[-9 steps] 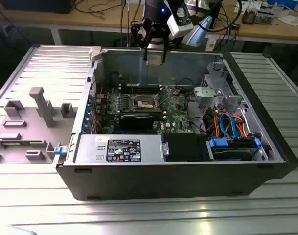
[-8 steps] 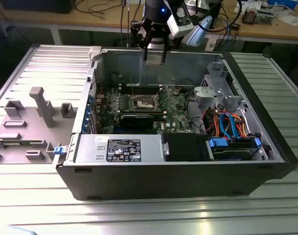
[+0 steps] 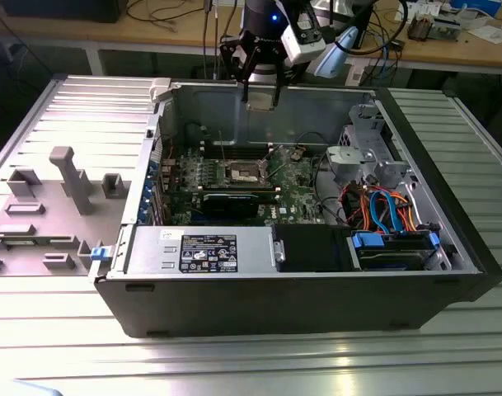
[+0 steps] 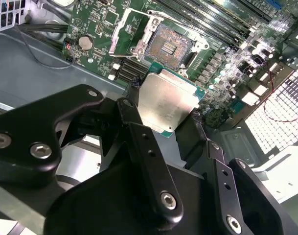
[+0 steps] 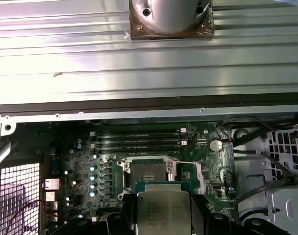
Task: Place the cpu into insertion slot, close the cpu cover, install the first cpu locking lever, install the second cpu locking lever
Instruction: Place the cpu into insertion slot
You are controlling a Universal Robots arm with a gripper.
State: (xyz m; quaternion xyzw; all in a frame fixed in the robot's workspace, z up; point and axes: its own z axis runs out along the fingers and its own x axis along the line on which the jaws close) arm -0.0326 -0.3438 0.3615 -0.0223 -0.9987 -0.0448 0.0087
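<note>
My gripper (image 3: pixel 261 92) hangs over the back wall of the open computer case, shut on the cpu (image 3: pixel 261 99). Both wrist views show the cpu (image 4: pixel 166 100) (image 5: pixel 163 210) as a silver square chip with a green edge, pinched at two opposite sides by black fingers (image 4: pixel 134 110). It sits well above the green board, level with it. The insertion slot (image 4: pixel 169 46) (image 5: pixel 148 172) (image 3: pixel 244 173) lies bare beneath, its dark centre showing. The cpu cover (image 4: pixel 118 27), a silver frame, stands swung open beside the slot.
Long black memory slots (image 5: pixel 139 139) run beside the socket. A grey power supply box (image 3: pixel 222 247) fills the case front, with a drive cage and blue cables (image 3: pixel 391 219) on the exterior view's right. A grey fixture (image 3: pixel 69 177) stands outside the case on the exterior view's left.
</note>
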